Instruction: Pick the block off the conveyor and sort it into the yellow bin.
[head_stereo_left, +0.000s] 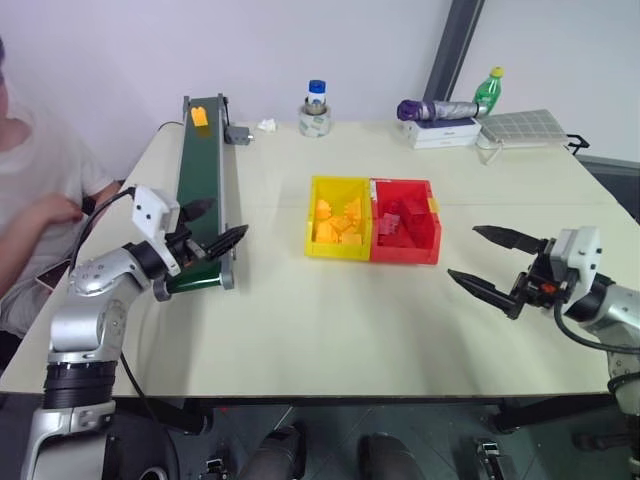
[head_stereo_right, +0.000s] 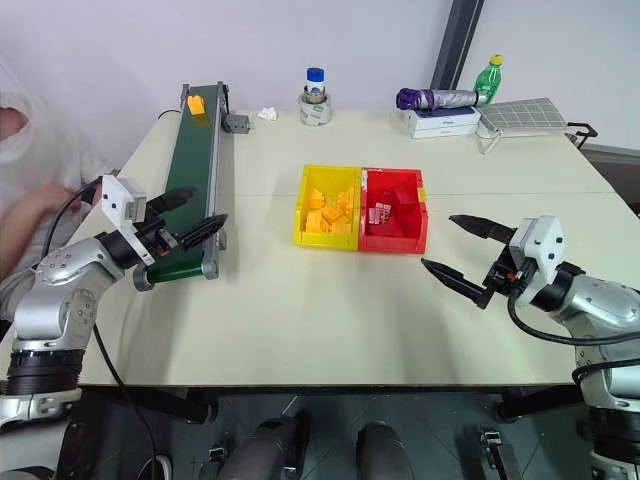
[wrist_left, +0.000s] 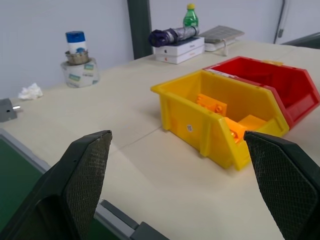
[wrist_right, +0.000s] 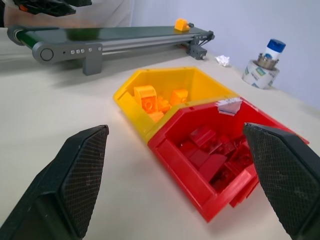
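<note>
One block (head_stereo_left: 200, 117) sits at the conveyor's (head_stereo_left: 200, 180) far end, so the left gripper (head_stereo_left: 212, 226) waits released over the near end; the right gripper (head_stereo_left: 492, 262), released, hovers beside the red bin.

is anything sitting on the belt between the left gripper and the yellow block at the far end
Nothing visible. The block sits at the conveyor's far end, the open left gripper hovers over its near end, and the green belt between them is bare.
</note>
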